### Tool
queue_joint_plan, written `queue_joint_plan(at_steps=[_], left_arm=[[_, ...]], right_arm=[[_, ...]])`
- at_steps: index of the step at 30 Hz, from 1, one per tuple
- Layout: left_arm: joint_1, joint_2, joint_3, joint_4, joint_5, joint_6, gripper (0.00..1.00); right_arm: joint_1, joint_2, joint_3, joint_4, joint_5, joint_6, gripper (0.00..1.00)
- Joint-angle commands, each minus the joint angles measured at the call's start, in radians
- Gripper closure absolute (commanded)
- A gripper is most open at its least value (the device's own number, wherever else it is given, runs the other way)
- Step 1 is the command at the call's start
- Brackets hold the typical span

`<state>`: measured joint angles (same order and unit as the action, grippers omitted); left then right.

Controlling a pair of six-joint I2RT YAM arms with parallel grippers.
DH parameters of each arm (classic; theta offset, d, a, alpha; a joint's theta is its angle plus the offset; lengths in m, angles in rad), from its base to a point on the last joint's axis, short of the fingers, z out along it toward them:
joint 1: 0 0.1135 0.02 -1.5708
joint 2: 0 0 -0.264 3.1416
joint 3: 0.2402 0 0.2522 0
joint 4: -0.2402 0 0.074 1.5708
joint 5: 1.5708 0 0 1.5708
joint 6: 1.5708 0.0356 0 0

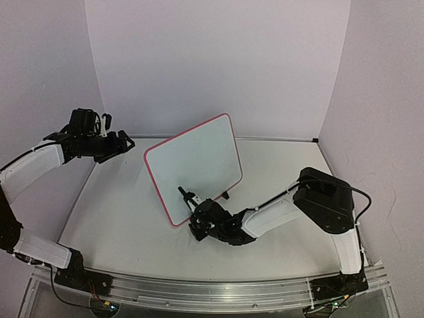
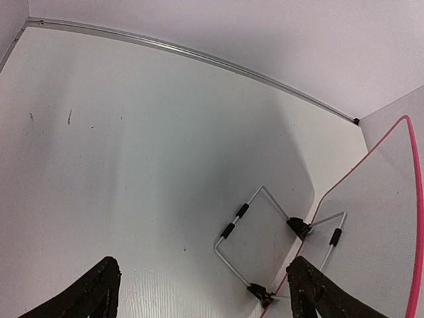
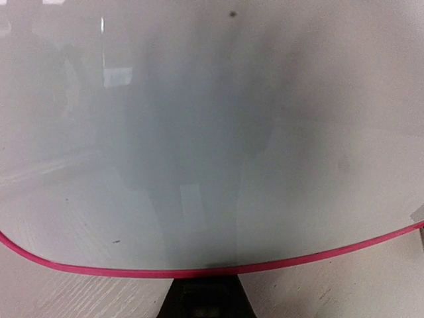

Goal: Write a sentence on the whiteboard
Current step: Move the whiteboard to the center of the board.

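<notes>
right fingers [image 3: 205, 301] together | left fingers [image 2: 99, 295] apart | glossy rounded pink-framed whiteboard [image 1: 192, 165]

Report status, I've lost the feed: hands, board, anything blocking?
Left hand open, high left of board. Right hand shut at board's lower edge. Board blank. Nothing blocking.

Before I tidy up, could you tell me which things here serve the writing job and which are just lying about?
Job: whiteboard, blank; its wire stand; right fingers, shut near its lower edge.
Idle: left fingers, open; table.
</notes>
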<state>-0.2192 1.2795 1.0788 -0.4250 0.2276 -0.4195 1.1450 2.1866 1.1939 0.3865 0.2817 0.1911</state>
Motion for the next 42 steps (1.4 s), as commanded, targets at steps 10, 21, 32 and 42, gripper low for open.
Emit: queue_joint_plan(at_steps=[10, 21, 32, 42], left_arm=[[0.003, -0.155, 0.034, -0.153, 0.023, 0.045, 0.12], [0.003, -0.202, -0.041, -0.149, 0.078, 0.092, 0.12], [0.001, -0.238, -0.072, -0.106, 0.120, 0.105, 0.12], [-0.009, -0.153, 0.127, -0.262, 0.117, 0.211, 0.12]], right_arm=[[-0.134, 0.119, 0.167, -0.159, 0.249, 0.171, 1.00], [-0.190, 0.155, 0.223, -0.164, 0.222, 0.124, 1.00], [-0.170, -0.047, 0.100, -0.192, 0.093, 0.108, 0.29], [-0.150, -0.424, -0.094, -0.451, 0.094, 0.213, 0.17]])
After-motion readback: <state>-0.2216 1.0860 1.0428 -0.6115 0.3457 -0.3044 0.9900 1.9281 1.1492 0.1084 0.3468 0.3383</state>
